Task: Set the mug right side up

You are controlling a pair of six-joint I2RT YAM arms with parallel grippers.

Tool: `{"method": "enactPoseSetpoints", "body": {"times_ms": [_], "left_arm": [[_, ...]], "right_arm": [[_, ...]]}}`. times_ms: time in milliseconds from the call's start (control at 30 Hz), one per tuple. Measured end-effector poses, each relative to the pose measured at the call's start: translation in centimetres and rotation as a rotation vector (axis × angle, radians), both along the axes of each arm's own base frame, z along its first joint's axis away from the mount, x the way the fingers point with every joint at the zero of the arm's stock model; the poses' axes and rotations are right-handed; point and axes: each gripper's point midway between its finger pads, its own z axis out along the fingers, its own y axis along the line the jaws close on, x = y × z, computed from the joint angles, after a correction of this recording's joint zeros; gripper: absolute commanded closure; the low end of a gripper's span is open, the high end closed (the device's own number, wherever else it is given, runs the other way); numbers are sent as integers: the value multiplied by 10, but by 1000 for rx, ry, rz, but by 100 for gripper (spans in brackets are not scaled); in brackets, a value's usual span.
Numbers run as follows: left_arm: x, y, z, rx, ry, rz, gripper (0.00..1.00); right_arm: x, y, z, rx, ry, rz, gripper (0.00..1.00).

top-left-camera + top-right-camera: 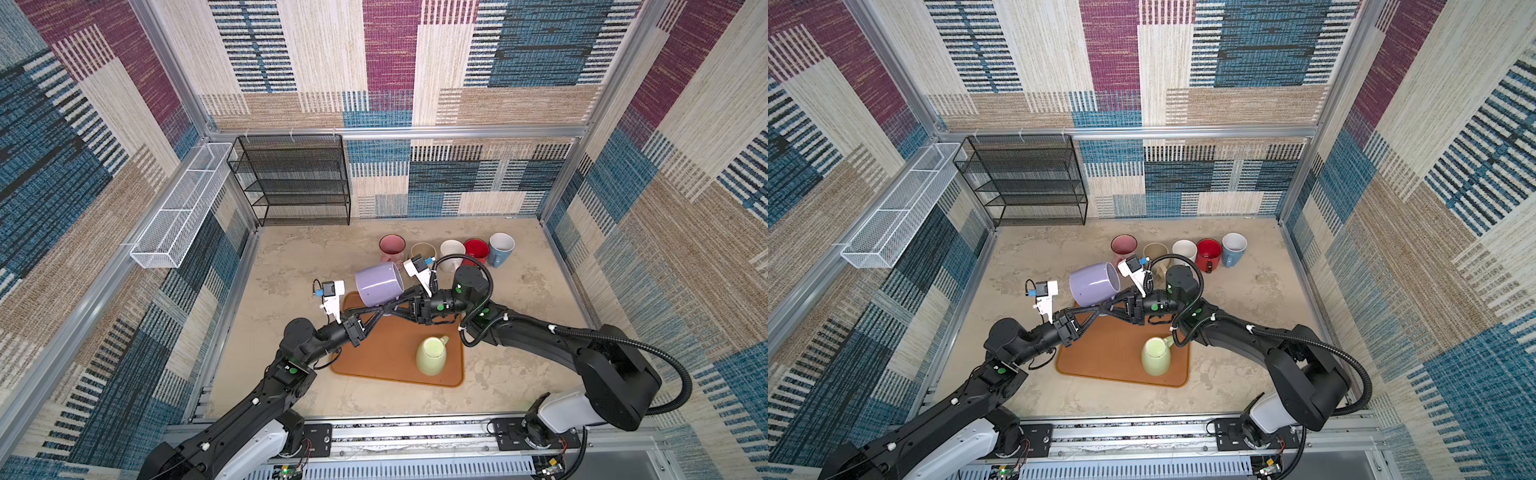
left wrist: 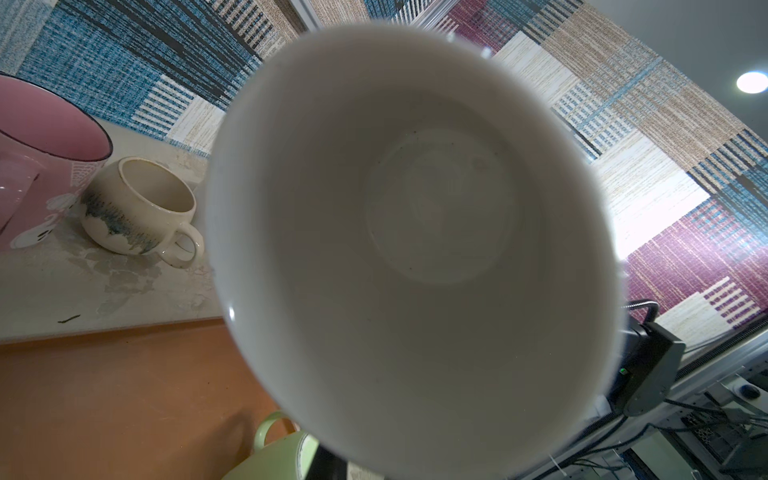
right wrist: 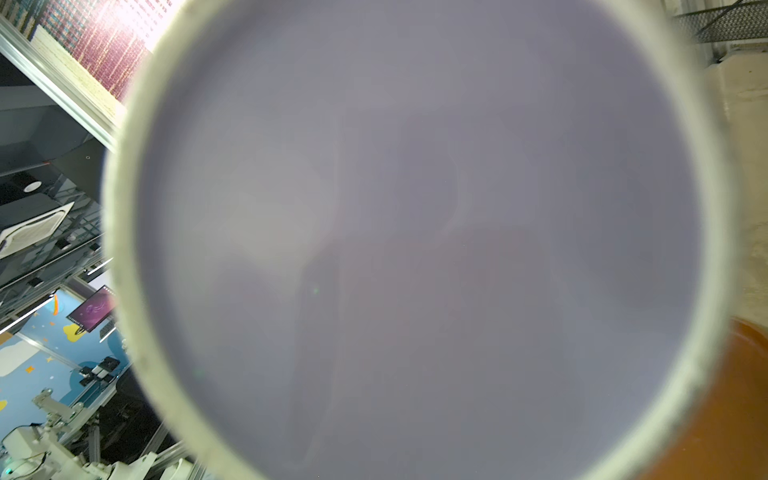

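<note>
The lavender mug (image 1: 376, 284) (image 1: 1092, 284) hangs on its side above the far edge of the orange mat (image 1: 386, 361). Its white inside (image 2: 415, 228) fills the left wrist view, so the mouth faces left. Its lavender base with a pale ring (image 3: 415, 228) fills the right wrist view. My left gripper (image 1: 384, 309) (image 1: 1100, 308) reaches in from the left, its fingers meeting just under the mug, shut on its lower side. My right gripper (image 1: 397, 302) (image 1: 1113, 302) comes in from the right to the same spot. The mug hides both pairs of jaws in the wrist views.
A pale green mug (image 1: 432, 355) stands upside down on the mat. Several upright mugs stand in a row behind, from pink (image 1: 392, 245) to blue (image 1: 500, 247). A black wire shelf (image 1: 291, 178) and a white wire basket (image 1: 178, 208) are at the back left.
</note>
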Motion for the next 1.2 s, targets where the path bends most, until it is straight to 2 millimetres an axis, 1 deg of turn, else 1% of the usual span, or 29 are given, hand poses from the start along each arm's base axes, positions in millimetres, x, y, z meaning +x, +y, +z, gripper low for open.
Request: {"method": "enactPoseSetpoints", "body": {"times_ms": [100, 233, 400, 633, 667, 800, 1000, 1100, 1200], "left_arm": [[-1, 1, 1, -3, -6, 2, 100], [-2, 2, 3, -6, -13, 4, 100], [-2, 2, 3, -5, -12, 3, 100], [1, 1, -3, 4, 6, 7, 100], [1, 1, -3, 4, 7, 7, 100], [1, 1, -3, 4, 6, 6, 100], [2, 0, -4, 7, 11, 6, 76], [1, 0, -3, 6, 6, 2, 67], [1, 0, -1, 1, -2, 1, 64]], "right_arm": [[1, -3, 2, 1, -3, -4, 65], [3, -5, 3, 1, -4, -9, 65], [3, -5, 3, 1, -3, -8, 74], [4, -4, 0, -2, 3, -9, 98], [4, -4, 0, -2, 2, -10, 100], [4, -4, 0, -2, 1, -10, 100], [5, -3, -1, -3, 7, -10, 100], [4, -3, -1, -6, 28, -9, 100], [5, -3, -2, -6, 34, -9, 100]]}}
